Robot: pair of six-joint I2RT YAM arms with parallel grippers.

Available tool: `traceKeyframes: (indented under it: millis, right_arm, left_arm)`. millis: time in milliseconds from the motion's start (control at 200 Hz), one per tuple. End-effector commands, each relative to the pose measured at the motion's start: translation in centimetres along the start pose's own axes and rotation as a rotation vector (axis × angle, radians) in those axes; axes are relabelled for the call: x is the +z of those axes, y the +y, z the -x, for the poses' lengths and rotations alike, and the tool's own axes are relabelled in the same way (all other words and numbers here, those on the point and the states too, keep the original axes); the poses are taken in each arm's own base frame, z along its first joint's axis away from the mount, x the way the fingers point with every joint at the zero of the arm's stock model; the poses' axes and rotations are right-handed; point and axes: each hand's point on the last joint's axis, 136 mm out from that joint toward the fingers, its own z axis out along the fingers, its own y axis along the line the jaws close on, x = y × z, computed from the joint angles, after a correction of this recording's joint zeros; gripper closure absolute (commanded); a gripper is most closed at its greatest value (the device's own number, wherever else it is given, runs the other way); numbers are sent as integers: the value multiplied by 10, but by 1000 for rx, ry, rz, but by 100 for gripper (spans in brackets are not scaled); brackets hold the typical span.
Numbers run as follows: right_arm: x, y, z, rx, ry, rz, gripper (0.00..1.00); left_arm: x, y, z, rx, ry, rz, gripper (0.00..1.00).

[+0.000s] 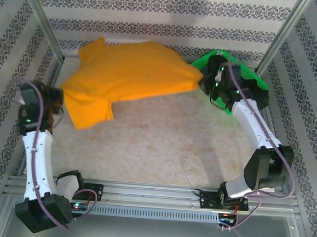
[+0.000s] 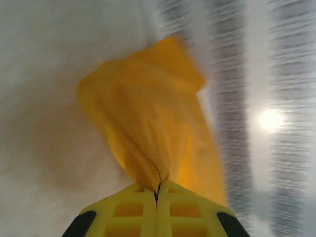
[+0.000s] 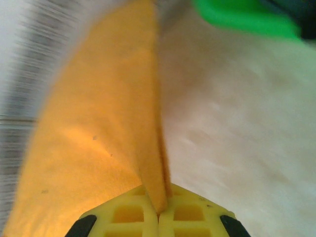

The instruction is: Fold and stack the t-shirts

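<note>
From above, the orange t-shirt (image 1: 132,72) spans the far half of the table (image 1: 162,146). It is strung between the left gripper (image 1: 61,96) at the left edge and the right gripper (image 1: 204,81) beside the green mesh basket (image 1: 258,84), and a sleeve droops at the near left.

At the left wrist, the left gripper (image 2: 157,190) has its jaws pressed together on a gathered bunch of the orange t-shirt (image 2: 148,123).

At the right wrist, the right gripper (image 3: 159,210) pinches a folded edge of the orange t-shirt (image 3: 94,133), with the basket (image 3: 237,19) far right.

The cloth looks light, limp and quick to sag. Edges and corners, held taut by both grippers, appear the surest holds.
</note>
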Motion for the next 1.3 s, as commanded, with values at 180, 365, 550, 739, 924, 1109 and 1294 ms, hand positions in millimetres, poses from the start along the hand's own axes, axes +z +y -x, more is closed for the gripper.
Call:
traceKeyframes:
  millis: [180,365,550,739,924,1109,1294]
  right_arm:
    - [29,-118,-66,5,225,-343,44]
    - [14,-116,-87,-75,223,-386,40]
    - [35,-96,-103,-165,253,-342,51]
    - [82,-88,-122,-159,344,-343,57]
    - [114,-95,-116,-122,322,-420,58]
    - [130,-106,-107,-64,305,-507,58]
    - [148,-115,-110,-5,346,-571,57]
  left_arm:
    - [22,124,-73,66,254,315,39]
    - [3,146,-85,91,253,399,48]
    - [26,127,-91,69,279,327,64]
    - [77,103,-105,84,323,288,67]
    - [127,81,-100,94,329,295,66]
    - [177,72,-96,121,350,341,65]
    - [221,100,-101,68,403,428,65]
